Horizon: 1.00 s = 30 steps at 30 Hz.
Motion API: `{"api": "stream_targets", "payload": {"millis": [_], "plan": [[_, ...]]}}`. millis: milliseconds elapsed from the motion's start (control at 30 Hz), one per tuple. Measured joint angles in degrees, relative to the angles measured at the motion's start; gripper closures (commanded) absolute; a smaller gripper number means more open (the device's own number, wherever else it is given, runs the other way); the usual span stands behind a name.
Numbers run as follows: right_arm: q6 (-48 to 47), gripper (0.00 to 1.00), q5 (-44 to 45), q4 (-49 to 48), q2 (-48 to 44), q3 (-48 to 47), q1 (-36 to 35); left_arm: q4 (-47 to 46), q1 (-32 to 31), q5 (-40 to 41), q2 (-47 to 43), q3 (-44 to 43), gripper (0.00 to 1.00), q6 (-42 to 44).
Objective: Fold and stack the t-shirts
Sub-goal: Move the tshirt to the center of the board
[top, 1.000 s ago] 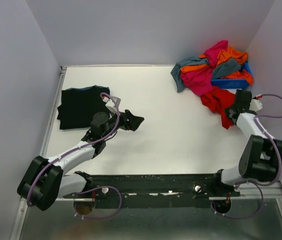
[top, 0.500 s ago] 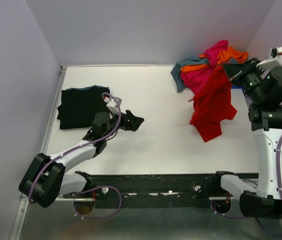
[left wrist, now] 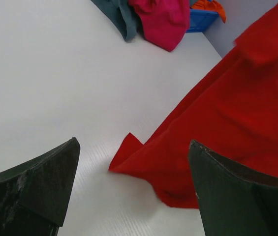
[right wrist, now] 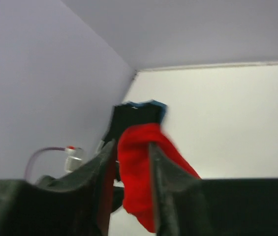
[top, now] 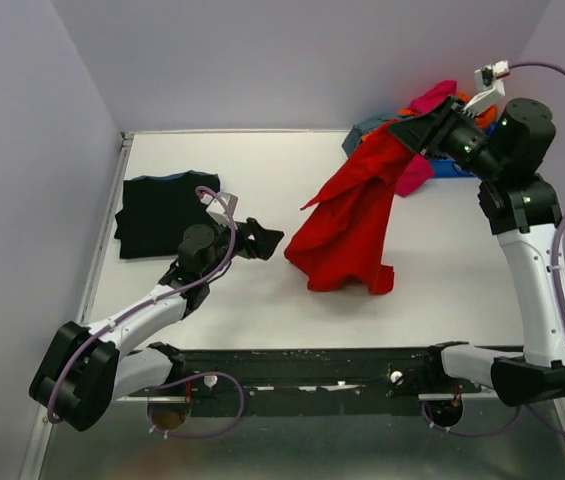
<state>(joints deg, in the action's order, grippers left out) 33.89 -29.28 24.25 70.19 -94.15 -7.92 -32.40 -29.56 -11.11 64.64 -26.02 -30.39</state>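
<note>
A bright red t-shirt (top: 352, 225) hangs stretched from my raised right gripper (top: 412, 130), and its lower end is bunched on the table's middle. In the right wrist view the red cloth (right wrist: 134, 167) fills the narrow gap between the fingers of the right gripper (right wrist: 131, 145), which is starting to open. My left gripper (top: 272, 240) stands open low over the table, just left of the red heap. Its fingers frame the shirt's near corner (left wrist: 129, 152) without touching it. A folded black t-shirt (top: 157, 215) with blue trim lies flat at the far left.
A pile of magenta (top: 432, 100), orange and grey-teal t-shirts sits in and around a blue bin (top: 452, 165) at the back right corner. The left wrist view shows the magenta shirt (left wrist: 161, 17) and the bin (left wrist: 200, 19). Walls close in the table's back and sides.
My right arm rose from beside the pile and swung left, dragging the red t-shirt out over the table's middle. The left arm has barely moved.
</note>
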Motion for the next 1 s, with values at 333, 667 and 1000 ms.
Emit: {"api": "stream_targets", "payload": {"millis": [333, 667, 1000], "plan": [[2.0, 0.07, 14.0, -1.0, -3.6, 31.9, 0.0, 2.5, 0.0, 1.0, 0.0, -0.5, 0.01, 0.4], [0.5, 0.18, 22.9, -14.1, -7.9, 60.7, -0.1, 7.7, -2.6, 0.4, 7.4, -5.7, 0.12, 3.1], [2.1, 0.22, 23.6, -27.6, -2.1, 61.9, -0.1, 13.6, -15.6, 2.7, 19.4, -16.9, 0.14, 12.1]]}}
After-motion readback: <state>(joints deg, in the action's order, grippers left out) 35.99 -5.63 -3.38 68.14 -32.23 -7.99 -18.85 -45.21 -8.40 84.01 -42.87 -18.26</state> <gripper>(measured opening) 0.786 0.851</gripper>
